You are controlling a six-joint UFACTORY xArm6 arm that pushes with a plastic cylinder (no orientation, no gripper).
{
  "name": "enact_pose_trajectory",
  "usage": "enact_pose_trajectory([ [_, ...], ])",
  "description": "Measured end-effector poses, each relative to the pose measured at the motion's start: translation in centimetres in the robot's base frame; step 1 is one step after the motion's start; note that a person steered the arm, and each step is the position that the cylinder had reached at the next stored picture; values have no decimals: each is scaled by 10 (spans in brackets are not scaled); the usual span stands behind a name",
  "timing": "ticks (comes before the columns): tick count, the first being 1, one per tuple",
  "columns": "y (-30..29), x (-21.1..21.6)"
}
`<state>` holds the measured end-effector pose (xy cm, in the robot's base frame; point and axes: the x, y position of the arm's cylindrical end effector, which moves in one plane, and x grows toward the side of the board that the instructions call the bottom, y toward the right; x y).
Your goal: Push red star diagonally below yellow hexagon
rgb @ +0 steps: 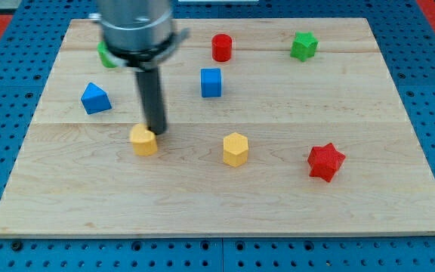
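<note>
The red star (325,162) lies at the right of the wooden board (368,204). The yellow hexagon (235,149) stands near the middle, to the left of the star and slightly higher in the view. My tip (158,133) rests at the left of the middle, touching or just behind a second yellow block (143,140). My tip is far to the left of the red star, with the yellow hexagon between them.
A blue triangular block (95,98) lies at the left. A blue cube (211,82) and a red cylinder (222,47) lie at the top middle. A green star (303,46) lies at the top right. A green block (107,56) is partly hidden behind the arm.
</note>
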<state>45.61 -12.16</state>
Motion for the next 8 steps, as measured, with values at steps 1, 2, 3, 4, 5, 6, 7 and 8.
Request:
enact_pose_trajectory([
  [1, -29, 19],
  [2, -15, 18],
  [3, -15, 10],
  [4, -15, 2],
  [5, -15, 0],
  [6, -12, 0],
  [7, -12, 0],
  [8, -7, -2],
])
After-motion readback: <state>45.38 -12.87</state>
